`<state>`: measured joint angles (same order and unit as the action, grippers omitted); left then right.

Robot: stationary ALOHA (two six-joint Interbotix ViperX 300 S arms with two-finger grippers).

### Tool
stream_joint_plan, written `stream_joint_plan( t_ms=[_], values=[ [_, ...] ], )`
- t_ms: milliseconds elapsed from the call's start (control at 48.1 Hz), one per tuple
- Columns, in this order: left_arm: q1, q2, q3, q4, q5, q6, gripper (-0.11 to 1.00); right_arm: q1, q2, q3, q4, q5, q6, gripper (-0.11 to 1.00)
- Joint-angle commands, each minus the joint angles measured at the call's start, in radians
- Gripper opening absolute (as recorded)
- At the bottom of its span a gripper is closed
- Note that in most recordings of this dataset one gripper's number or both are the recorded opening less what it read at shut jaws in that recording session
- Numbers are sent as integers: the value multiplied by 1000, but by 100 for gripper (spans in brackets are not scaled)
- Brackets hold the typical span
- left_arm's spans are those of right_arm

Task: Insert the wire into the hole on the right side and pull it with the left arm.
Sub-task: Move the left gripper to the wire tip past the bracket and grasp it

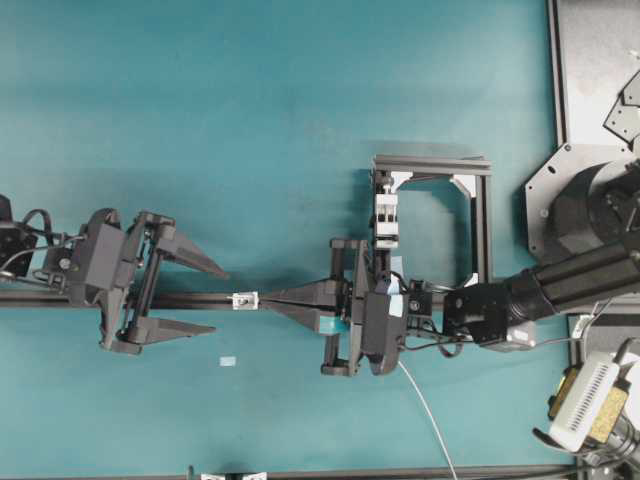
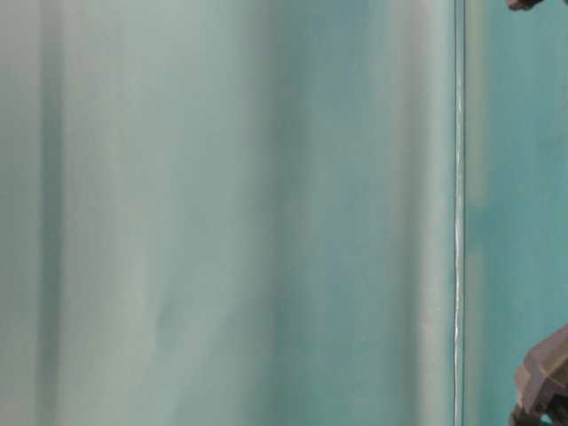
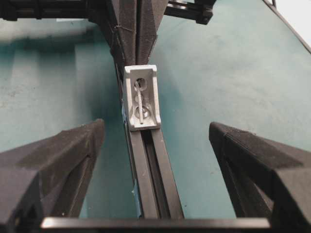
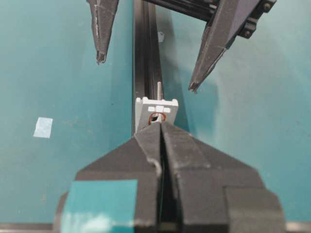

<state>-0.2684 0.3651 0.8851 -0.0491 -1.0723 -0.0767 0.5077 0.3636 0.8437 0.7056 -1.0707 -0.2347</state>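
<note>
Right-wrist view shows the hole; left-wrist view shows wire (image 3: 141,99) through.

Robotics laboratory: teal counter (image 1: 300,100), black aluminium extrusion rail (image 1: 200,299), extrusion frame (image 1: 484,220), bolted arm base plate (image 1: 560,180).

So it's a teal desk (image 1: 250,120). A long black rail (image 1: 200,299) lies flat across it, with a small white-silver block (image 1: 243,300) sitting on the rail. A little pale tape scrap (image 1: 228,360) lies just below the block, and a black square frame (image 1: 432,220) stands up-right of it.
</note>
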Motion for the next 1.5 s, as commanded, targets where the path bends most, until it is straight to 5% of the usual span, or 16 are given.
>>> stream_joint_plan(
  t_ms=[0, 291, 977, 1309, 1476],
  values=[
    [2, -20, -17, -2, 3, -23, 75, -5, -14, -15, -3, -3, -5, 2],
    [2, -43, -64, -3, 124, -189, 74, -5, -14, -17, 0, -2, -6, 2],
    [3, -44, -97, -2, 153, -187, 71, -6, -14, -15, 0, 8, -8, 2],
    [3, -46, -97, -2, 156, -186, 35, -6, -14, -15, -3, 9, -8, 2],
    [8, -46, -97, -2, 190, -186, 7, -6, -14, -15, -3, 11, -8, 2]
  ],
)
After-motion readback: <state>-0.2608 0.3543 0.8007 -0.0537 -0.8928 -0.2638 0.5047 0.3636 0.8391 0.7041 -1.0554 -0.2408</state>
